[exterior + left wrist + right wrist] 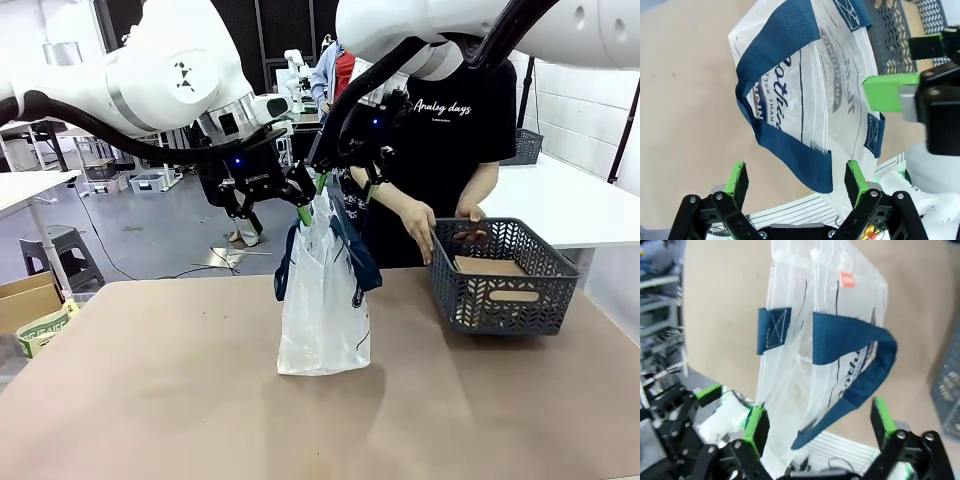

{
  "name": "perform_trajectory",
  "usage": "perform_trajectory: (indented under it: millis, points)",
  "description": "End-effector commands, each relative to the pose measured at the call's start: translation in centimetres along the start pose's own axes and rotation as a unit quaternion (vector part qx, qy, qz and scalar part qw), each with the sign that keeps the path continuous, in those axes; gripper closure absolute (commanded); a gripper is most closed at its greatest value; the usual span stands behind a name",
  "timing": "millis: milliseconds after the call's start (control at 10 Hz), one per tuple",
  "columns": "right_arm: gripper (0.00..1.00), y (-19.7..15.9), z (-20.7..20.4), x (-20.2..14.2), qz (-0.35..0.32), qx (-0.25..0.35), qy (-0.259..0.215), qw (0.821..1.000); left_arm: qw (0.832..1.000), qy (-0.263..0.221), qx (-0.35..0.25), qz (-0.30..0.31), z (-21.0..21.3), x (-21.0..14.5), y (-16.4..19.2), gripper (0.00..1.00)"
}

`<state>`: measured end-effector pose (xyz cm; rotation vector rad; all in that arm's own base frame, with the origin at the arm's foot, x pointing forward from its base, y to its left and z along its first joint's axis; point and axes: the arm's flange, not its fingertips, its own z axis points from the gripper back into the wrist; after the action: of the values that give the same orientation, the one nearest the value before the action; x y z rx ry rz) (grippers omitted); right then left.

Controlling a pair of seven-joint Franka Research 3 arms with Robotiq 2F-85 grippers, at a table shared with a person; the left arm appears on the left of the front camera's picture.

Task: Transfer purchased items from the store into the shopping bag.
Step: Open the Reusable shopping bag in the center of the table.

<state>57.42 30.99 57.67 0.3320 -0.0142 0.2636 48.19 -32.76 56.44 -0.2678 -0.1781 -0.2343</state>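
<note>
While its two green-padded fingers stand spread wide and pinch nothing, the left gripper hangs at the mouth of the translucent white plastic shopping bag, with one navy blue strap handle looping between its jaws; whether the strap touches a pad cannot be told. Opposite it, the right gripper is just as wide apart and empty, the bag's other navy strap curling between its fingers. The bag stands upright near the middle of the table, its top bunched between the two grippers. To the robot's right, the dark grey plastic lattice basket sits well apart from the bag, a person's hand at its rim; a flat brown piece shows inside, the other purchased items too hidden to name. The step in hand looks like opening the bag: each gripper should probably close squarely on its own strap, then draw apart evenly, keeping the base planted so the thin plastic neither tips nor tears. The tan tabletop is smooth and matt. Beyond lie a grey floor, white tables, a stool and a cardboard box.
</note>
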Motion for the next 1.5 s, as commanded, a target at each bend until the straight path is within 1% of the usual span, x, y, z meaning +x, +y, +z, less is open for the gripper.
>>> perform_trajectory:
  millis: [0,400,500,600,1000,1100,1400]
  points:
    - [0.00,0.4,-0.4,1.3,-0.016,-0.019,0.021,0.999,1.000,-0.001,-0.024,0.013,-0.3,0.3,0.1,0.00]
    - [0.00,0.0,-2.7,2.1,-0.024,-0.039,0.046,0.998,0.999,0.016,-0.011,0.029,-2.2,0.8,0.8,0.00]
    - [0.00,-0.1,-3.3,2.3,-0.020,-0.040,0.052,0.998,1.000,0.013,-0.006,0.023,-2.9,0.9,1.1,0.00]
    - [0.13,0.1,-3.8,2.0,0.012,-0.041,0.047,0.998,1.000,0.005,0.000,0.026,-3.2,0.9,1.3,0.19]
    - [0.91,0.2,-4.8,1.6,0.014,-0.046,0.060,0.997,1.000,0.004,0.004,0.029,-3.4,1.2,1.3,0.98]
    - [1.00,0.2,-4.8,1.5,0.014,-0.046,0.061,0.997,1.000,0.004,0.005,0.029,-3.4,1.3,1.3,1.00]
    - [1.00,-0.4,-5.1,0.8,0.018,-0.052,0.066,0.996,0.999,0.002,0.010,0.033,-3.4,1.2,1.5,1.00]
